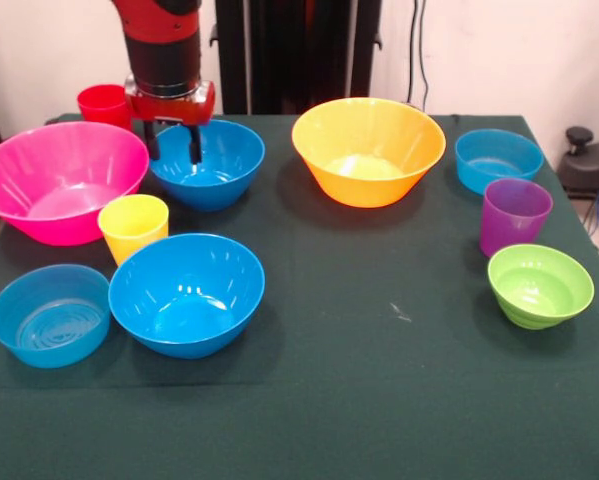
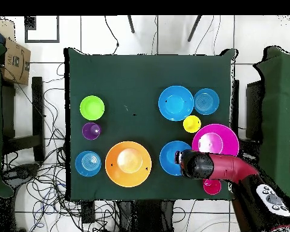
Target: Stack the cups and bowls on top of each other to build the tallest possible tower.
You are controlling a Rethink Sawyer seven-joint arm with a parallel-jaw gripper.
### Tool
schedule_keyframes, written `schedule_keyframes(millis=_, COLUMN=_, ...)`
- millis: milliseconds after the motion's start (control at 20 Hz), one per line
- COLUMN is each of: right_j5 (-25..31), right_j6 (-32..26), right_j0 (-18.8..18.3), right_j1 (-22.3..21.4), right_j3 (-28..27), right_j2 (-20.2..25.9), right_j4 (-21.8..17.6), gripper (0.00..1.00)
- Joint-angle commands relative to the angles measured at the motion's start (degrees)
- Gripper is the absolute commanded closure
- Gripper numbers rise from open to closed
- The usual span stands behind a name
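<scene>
My gripper (image 1: 172, 142) is open and empty. It hangs over the left rim of the far deep blue bowl (image 1: 219, 165), one finger to each side of the rim. In the overhead view my arm (image 2: 199, 165) covers that bowl's right edge (image 2: 170, 158). Around it stand the pink bowl (image 1: 59, 190), red cup (image 1: 104, 103), yellow cup (image 1: 133, 226) and near blue bowl (image 1: 186, 293). The yellow-orange bowl (image 1: 367, 150), purple cup (image 1: 515, 215) and lime green bowl (image 1: 539, 285) stand to the right. Each piece stands alone; there is no tower.
One small light-blue bowl (image 1: 49, 315) sits at the front left and another (image 1: 498, 160) at the back right. The dark green tablecloth (image 1: 379, 380) covers the table. Other tables and cables (image 2: 45, 181) surround it on the floor.
</scene>
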Motion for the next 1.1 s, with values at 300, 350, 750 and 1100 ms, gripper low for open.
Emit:
schedule_keyframes(millis=300, right_j5=9.7, right_j6=-3.3, right_j0=0.6, right_j1=-0.8, right_j3=-11.1, right_j2=7.0, right_j4=5.2, gripper=0.0)
schedule_keyframes(millis=350, right_j5=10.0, right_j6=-3.2, right_j0=0.7, right_j1=-0.9, right_j3=-11.2, right_j2=7.1, right_j4=5.3, gripper=0.0)
schedule_keyframes(millis=750, right_j5=11.0, right_j6=0.3, right_j0=3.0, right_j1=-4.0, right_j3=-10.4, right_j2=6.2, right_j4=7.6, gripper=0.0)
schedule_keyframes(millis=1100, right_j5=14.5, right_j6=3.7, right_j0=6.5, right_j1=-9.2, right_j3=-8.6, right_j2=4.6, right_j4=11.7, gripper=0.0)
